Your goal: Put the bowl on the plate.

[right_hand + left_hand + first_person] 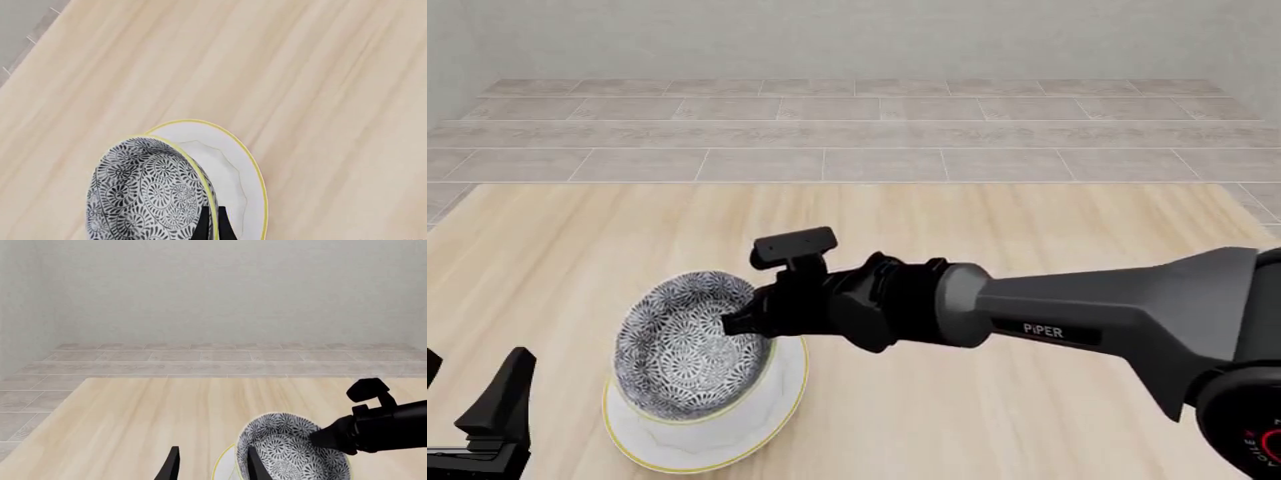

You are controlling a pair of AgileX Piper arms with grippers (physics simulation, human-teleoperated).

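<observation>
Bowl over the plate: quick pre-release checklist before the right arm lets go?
1. Right end effector shut on the bowl rim: ok.
2. Bowl above the plate: ok.
3. Bowl level: not ok, it is tilted, opening toward the camera in the front view.
4. Bowl base resting on the plate: cannot tell.
5. Left end effector clear of the bowl: ok; the front view shows it apart.
</observation>
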